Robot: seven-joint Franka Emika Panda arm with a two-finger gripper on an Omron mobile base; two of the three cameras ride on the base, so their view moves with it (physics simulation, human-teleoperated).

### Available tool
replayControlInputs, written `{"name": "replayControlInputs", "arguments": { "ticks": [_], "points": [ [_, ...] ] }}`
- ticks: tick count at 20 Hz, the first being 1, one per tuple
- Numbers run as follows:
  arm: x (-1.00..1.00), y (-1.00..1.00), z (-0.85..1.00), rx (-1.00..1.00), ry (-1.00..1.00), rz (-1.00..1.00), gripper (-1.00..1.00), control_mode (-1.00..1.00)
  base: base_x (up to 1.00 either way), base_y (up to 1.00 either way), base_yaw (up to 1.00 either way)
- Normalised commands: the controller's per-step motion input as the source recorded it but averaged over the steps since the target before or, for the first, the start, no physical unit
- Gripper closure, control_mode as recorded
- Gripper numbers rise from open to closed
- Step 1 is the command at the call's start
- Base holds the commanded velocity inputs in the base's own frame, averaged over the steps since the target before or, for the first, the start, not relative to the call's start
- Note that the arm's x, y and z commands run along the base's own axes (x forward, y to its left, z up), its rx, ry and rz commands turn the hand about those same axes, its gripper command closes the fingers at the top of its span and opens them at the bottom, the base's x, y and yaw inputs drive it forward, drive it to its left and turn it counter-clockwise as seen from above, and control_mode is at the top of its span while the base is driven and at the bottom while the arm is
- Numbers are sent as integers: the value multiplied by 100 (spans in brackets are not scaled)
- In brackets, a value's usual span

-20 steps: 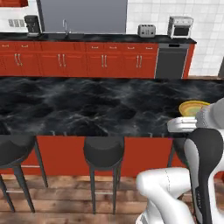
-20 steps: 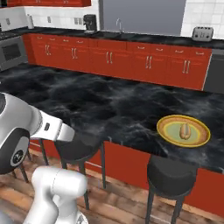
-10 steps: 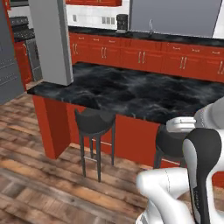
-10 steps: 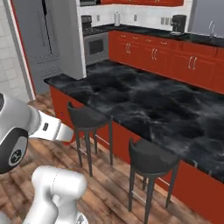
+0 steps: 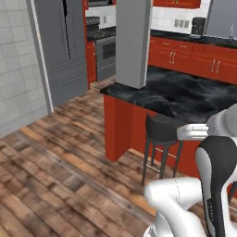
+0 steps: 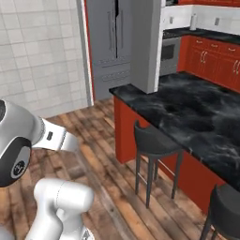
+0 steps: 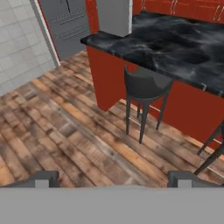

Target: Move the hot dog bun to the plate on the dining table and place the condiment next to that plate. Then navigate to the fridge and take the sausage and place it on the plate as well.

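You are working through the drive to the fridge, by my reading; the base is facing the end of the dining table (image 5: 185, 95), whose black veined top is filling the right half of the left base view, and the fridge (image 5: 60, 51) is standing tall and grey in the upper left of that frame, doors closed, with its long bar handles showing at the top; in the right base view the same fridge (image 6: 112, 42) is sitting at the upper centre, behind a grey pillar (image 6: 147, 42) that is rising from the table's near corner; a dark stool (image 6: 154, 140) is tucked against the red base just below it; in the hand view the gripper (image 7: 113, 179) is pointing down at the wooden floor (image 7: 52, 127), its two tips are standing wide apart at the bottom edge, and nothing is sitting between them; the sausage is presumably waiting inside the closed fridge, so I cannot tell you which shelf is holding it; the plate, bun and bottle are lying outside these frames, so I am judging the table steps finished only from your heading; next you are needing to steer past the table corner and the stool, keeping to the open floor at the left of the frames, then square up to the fridge doors near enough for the arm to reach a handle.
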Motion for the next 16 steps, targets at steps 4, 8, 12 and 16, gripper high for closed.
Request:
{"name": "replayControlInputs", "arguments": {
  "ticks": [4,8,12,16],
  "points": [
    [0,0,0,0,0,0,-100,100,98,68,21],
    [0,0,0,0,0,0,-100,100,100,64,12],
    [0,0,0,0,0,0,-100,100,100,62,4],
    [0,0,0,0,0,0,-100,100,100,61,0]
  ]
}}
